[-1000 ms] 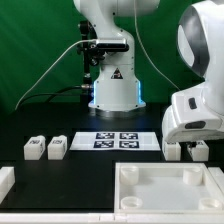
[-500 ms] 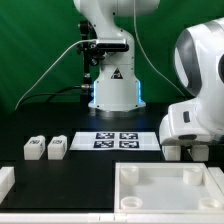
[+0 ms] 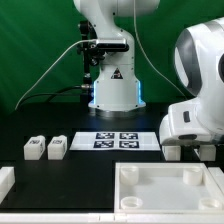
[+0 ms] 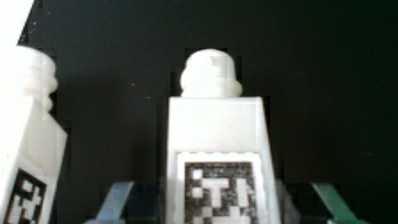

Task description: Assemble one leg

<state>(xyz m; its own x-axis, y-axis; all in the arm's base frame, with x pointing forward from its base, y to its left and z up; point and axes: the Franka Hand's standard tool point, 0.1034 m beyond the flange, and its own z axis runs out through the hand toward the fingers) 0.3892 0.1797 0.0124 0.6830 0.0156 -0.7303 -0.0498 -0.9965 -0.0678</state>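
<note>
The leg stands on the black table at the exterior view's right, just right of the marker board and beyond the far rim of the big square tray-like piece. From across the room the arm's white head hides most of it. The wrist view shows it plainly: a white block with its rounded stud at one end and a black-and-white tag on the face toward the camera.

The gripper is down around the leg with its jaws closed on it. One of the fingertips shows on each side of the block, and the fingers' dark pads press on it from both sides, so the leg is gripped.

A few things here look risky to me. The block looks centred between the fingers. On closing, though, the jaws shoved the leg to the exterior view's right, which could leave a crooked hold.

A second leg stands just beside this one, close to the finger on that side. If the gripper drifts that way, it could knock that leg or drag it along.

The fingers also appear to sit at the tag end, far from the stud, so the leg might pivot in the hold when lifted.

Two more legs sit well apart at the exterior view's left, out of harm's way.
</note>
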